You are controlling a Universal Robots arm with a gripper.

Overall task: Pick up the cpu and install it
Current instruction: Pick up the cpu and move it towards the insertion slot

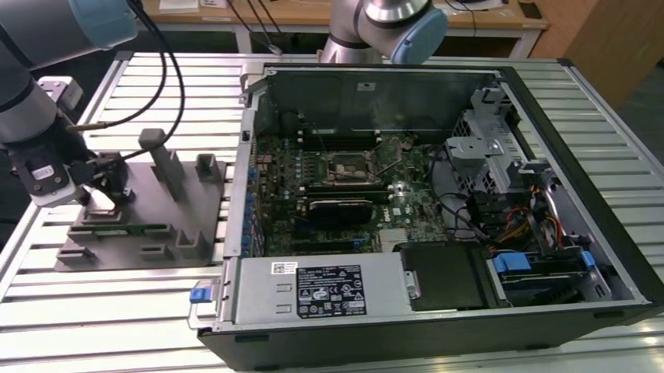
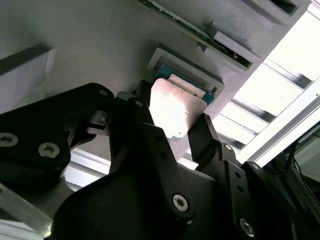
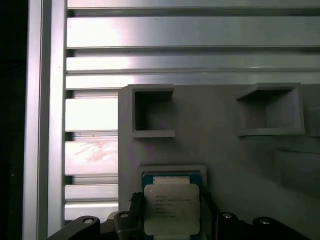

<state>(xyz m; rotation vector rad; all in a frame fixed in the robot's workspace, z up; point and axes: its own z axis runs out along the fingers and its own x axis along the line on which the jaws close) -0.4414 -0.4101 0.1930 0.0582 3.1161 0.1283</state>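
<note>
The cpu (image 3: 171, 207), a small silver square, sits between my black fingers (image 2: 204, 131) just above a pocket (image 2: 209, 94) in the grey fixture plate (image 1: 155, 198). My gripper (image 2: 176, 120) is shut on the cpu's two opposite edges. In the exterior view the gripper (image 1: 99, 198) hangs over the plate's left part, at the exterior view's left, with the cpu (image 1: 101, 202) showing pale between the fingers. The open computer case (image 1: 436, 202) lies to the exterior view's right, its square socket frame (image 1: 347, 167) on the motherboard uncovered.
A long green memory stick (image 1: 130, 229) rests in a slot on the fixture plate. Upright grey posts (image 1: 166, 159) rise from the plate beside the gripper. A second arm's base (image 1: 389, 27) stands behind the case. Ribbed aluminium table (image 1: 93, 311) surrounds everything.
</note>
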